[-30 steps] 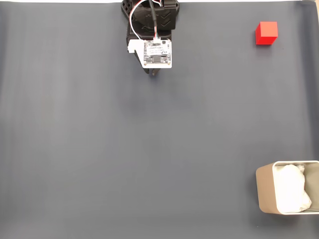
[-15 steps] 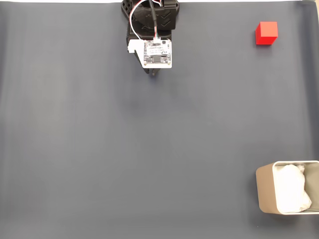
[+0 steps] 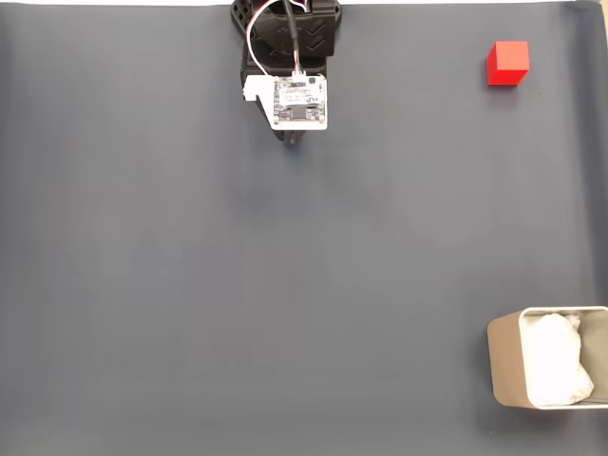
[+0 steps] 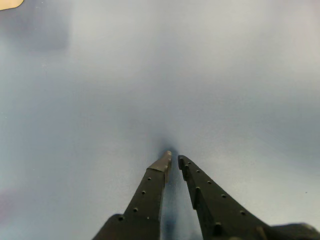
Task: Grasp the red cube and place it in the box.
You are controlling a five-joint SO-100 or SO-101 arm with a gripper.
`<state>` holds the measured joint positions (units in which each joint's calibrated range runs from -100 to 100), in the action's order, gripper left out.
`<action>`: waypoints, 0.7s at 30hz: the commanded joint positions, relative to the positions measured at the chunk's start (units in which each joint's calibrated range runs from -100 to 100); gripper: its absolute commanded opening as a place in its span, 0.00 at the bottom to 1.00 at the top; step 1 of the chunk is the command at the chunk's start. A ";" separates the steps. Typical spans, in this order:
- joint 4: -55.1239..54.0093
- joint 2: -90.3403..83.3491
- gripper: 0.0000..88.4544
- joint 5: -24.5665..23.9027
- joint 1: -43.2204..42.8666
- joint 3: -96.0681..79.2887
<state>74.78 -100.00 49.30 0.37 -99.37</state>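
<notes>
The red cube (image 3: pixel 508 63) rests on the dark mat at the top right of the fixed view. The beige box (image 3: pixel 505 366) with white wrinkly lining stands at the bottom right, partly cut by the frame edge. My arm sits folded at the top centre, with the gripper (image 3: pixel 295 140) pointing down at the mat, far left of the cube. In the wrist view the gripper (image 4: pixel 174 159) has its two dark fingers nearly touching, shut on nothing, just over the bare mat.
A dark grey mat (image 3: pixel 237 285) covers the whole table. A pale beige corner (image 4: pixel 9 4) shows at the top left of the wrist view.
</notes>
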 commanded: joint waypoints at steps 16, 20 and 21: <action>0.79 0.00 0.00 0.83 -0.37 -0.45; -8.14 0.00 0.00 0.68 -0.37 -0.45; -10.52 0.17 0.00 0.88 -0.37 -0.27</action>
<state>70.80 -99.57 49.69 0.37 -99.37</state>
